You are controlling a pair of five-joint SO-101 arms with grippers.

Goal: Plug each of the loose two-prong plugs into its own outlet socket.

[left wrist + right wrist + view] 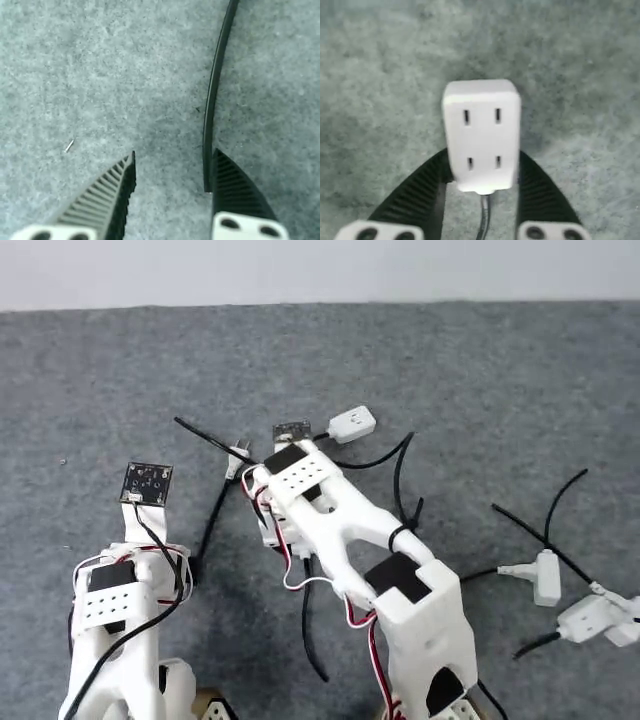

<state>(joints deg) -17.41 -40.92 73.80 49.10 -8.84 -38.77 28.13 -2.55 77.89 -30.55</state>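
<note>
A white outlet socket [481, 131] with two pairs of slots sits between my right gripper's [483, 154] fingers, which press on both sides of its cable end. In the high view this socket [352, 423] is hidden under the right arm's head [292, 455]. A loose white two-prong plug [237, 457] lies just left of that head, and its black cable [208, 525] runs toward the left arm. My left gripper [174, 154] is open over bare carpet, with the black cable [214, 100] along the inner edge of one finger [235, 190].
At the right edge of the grey carpet lie another white plug [546, 577] and a white socket block [590, 618] with black cables. More black cable [400, 475] loops beside the right arm. A small metal scrap [69, 145] lies near the left gripper.
</note>
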